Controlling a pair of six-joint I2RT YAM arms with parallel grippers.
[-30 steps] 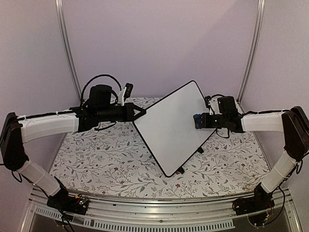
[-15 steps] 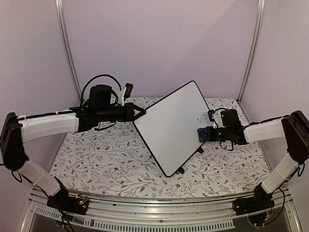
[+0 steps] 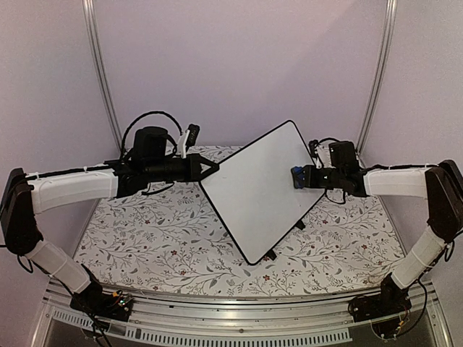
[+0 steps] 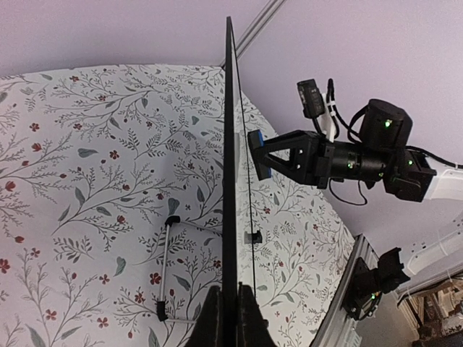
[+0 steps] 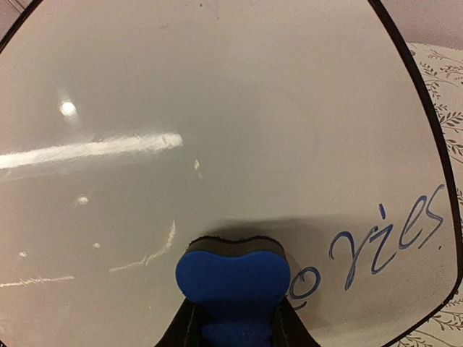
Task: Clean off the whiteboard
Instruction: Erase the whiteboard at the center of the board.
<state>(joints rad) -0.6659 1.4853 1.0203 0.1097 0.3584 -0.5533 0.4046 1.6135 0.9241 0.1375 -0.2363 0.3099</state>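
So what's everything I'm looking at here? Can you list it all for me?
glossy white rectangular whiteboard with black rim: one, white, at a tilt, mid-table
blue cursive marker writing: one word, blue, near the whiteboard's corner
small blue eraser block: one, blue, against the whiteboard beside the writing
floral-patterned tablecloth: one, white with grey leaves and red flowers, covering the table
thin metal wire bracket: one, silver, on the cloth behind the whiteboard
robot arms: two, white and black, reaching in from either side
left tool: one, black, clamped on the whiteboard's edge
right tool: one, black, gripping the eraser
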